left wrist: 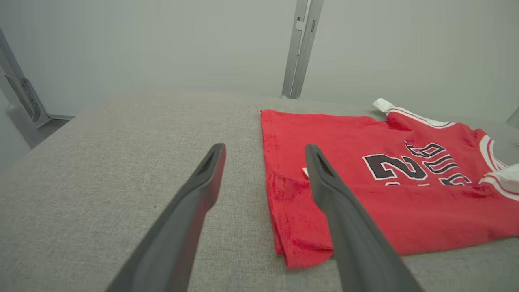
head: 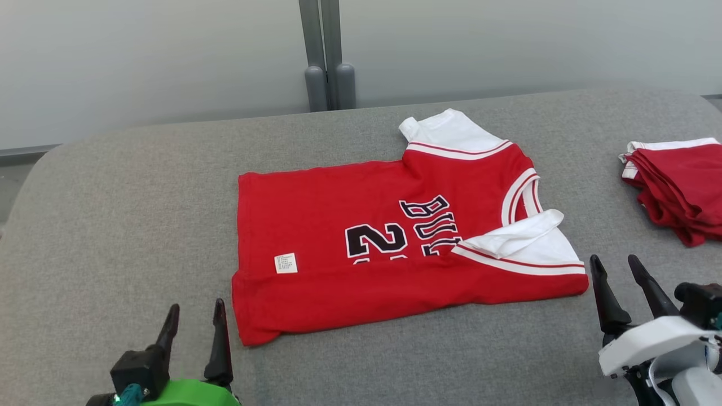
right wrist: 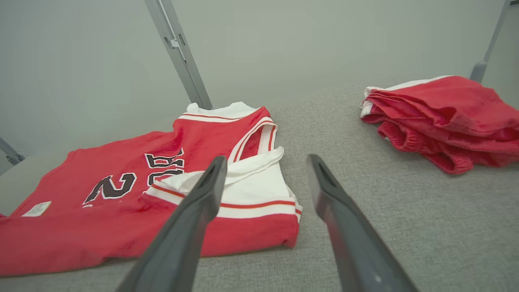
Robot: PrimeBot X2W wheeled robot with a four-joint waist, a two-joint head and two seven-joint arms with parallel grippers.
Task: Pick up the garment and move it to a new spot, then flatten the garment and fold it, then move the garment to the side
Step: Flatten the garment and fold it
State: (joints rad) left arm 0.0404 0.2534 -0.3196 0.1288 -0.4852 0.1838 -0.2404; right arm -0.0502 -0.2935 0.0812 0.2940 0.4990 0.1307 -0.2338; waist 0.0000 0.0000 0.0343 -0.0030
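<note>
Both jaws stand open and empty, left gripper (head: 196, 305) near the hem (head: 241, 259), right gripper (head: 613, 259) beside the sleeve (head: 541, 251). Between them the garment (head: 338, 225) lies half-folded on the worktop (head: 113, 214); pinching only its top layer would likely undo that fold.

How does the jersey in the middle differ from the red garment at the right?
The jersey lies spread out, nearly flat; the red garment is bunched into a layered pile. The jersey shows black lettering and a white label; the red garment shows no print. Both are red with white trim, on the grey surface.
</note>
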